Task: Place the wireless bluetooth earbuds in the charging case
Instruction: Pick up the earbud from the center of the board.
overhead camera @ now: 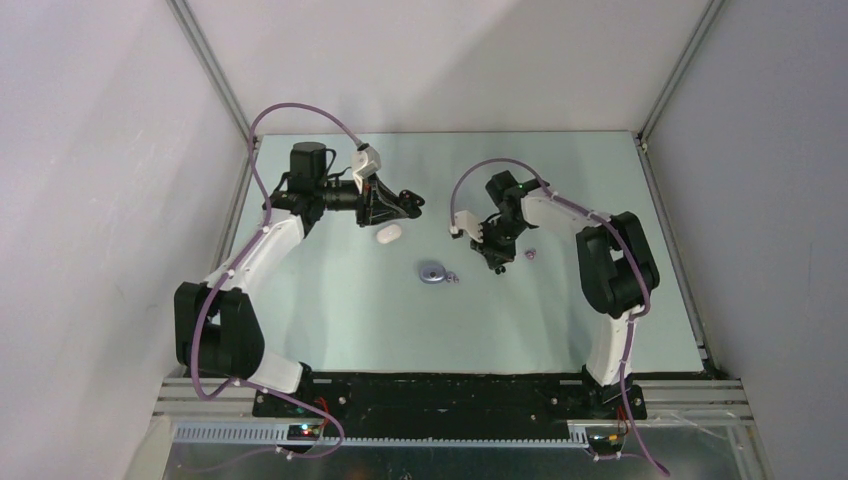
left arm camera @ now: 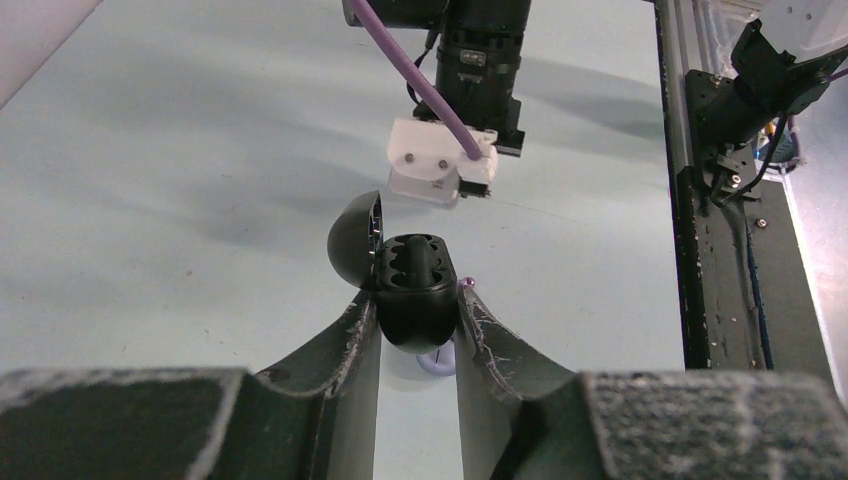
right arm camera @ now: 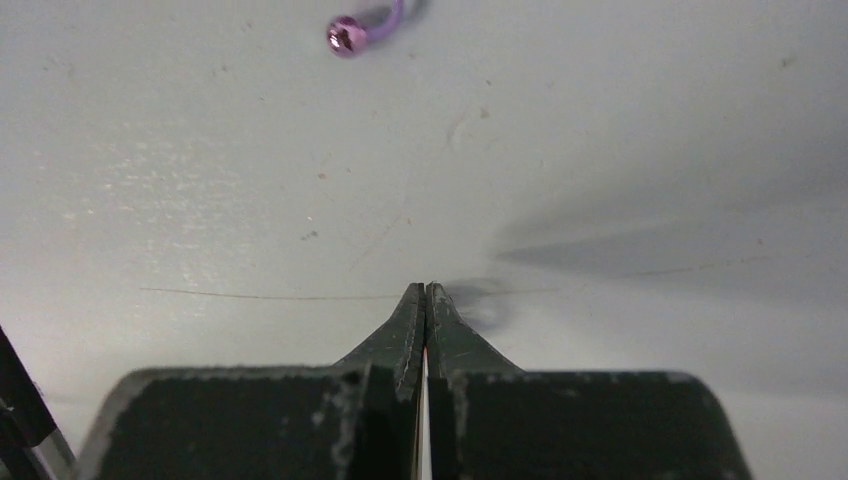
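Nearest the arm bases, the lavender case (overhead camera: 432, 272) lay flat on the table (overhead camera: 330, 310), with the first bud (overhead camera: 452, 278) just beside it. A bit to the right, the right gripper (overhead camera: 497, 264) pointed down, its fingers pressed together on nothing. The second bud (right arm camera: 347, 35) lay near it, round end toward the fingers and stem running away. Further off lay the white case (overhead camera: 388, 235). Farthest, the left gripper (left arm camera: 417, 305) pinched the open black case (left arm camera: 415, 280) by its sides, holes facing up, with the lid (left arm camera: 353, 240) swung left.
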{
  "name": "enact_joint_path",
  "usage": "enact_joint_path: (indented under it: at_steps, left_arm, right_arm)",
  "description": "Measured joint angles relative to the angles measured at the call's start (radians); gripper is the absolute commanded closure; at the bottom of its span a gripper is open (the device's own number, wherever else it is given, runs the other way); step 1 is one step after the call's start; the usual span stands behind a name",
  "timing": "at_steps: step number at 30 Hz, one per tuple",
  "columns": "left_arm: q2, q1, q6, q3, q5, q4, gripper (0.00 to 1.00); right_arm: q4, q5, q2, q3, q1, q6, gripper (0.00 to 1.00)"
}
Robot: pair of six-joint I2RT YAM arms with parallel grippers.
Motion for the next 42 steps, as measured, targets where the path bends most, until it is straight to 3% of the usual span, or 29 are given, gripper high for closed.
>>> enact_joint_path:
  at_steps: [3, 13, 20, 42]
  left_arm:
    - [0.000, 0.000, 0.000, 0.000, 0.000, 0.002, 1.00]
    - [0.000, 0.000, -0.008, 0.000, -0.002, 0.017, 1.00]
    - [0.000, 0.000, -0.008, 0.000, -0.009, 0.016, 1.00]
    - [0.000, 0.000, -0.007, 0.000, -0.018, 0.003, 1.00]
  right_arm:
    - [0.002, 0.007, -0.011, -0.001, 0.023, 0.015, 1.00]
    - [0.019, 0.026, -0.029, -0.002, -0.009, 0.030, 0.83]
    - [0.044, 0.048, -0.029, -0.003, -0.048, -0.013, 0.77]
    - [0.065, 0.063, 0.032, -0.003, -0.039, -0.057, 0.75]
